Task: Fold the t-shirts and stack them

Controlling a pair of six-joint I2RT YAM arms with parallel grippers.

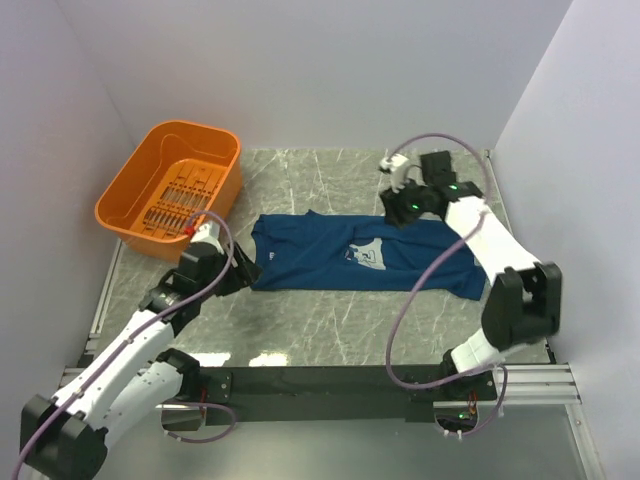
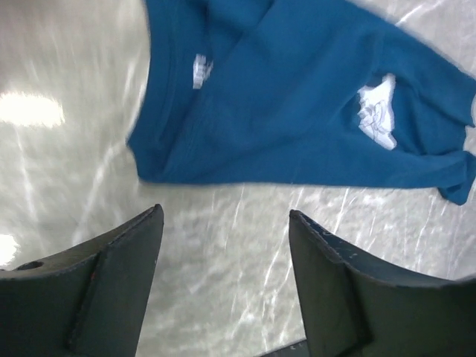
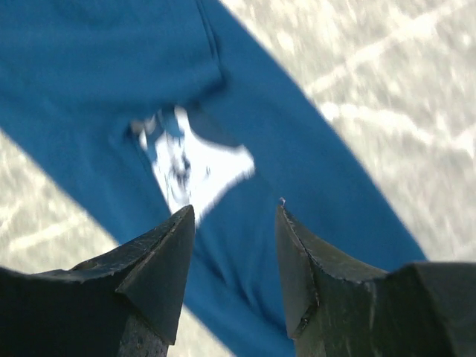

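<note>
One dark blue t-shirt lies folded into a long band across the middle of the table, its pale print partly showing. My left gripper sits at the shirt's left end, open, with only bare table between its fingers; the left wrist view has the t-shirt just beyond the left gripper. My right gripper hovers over the shirt's upper right part, open and holding nothing. In the right wrist view the t-shirt and its print lie below the right gripper.
An orange plastic basket stands tilted at the back left corner of the marble-patterned table. Pale walls close in on the left, back and right. A black rail runs along the near edge by the arm bases.
</note>
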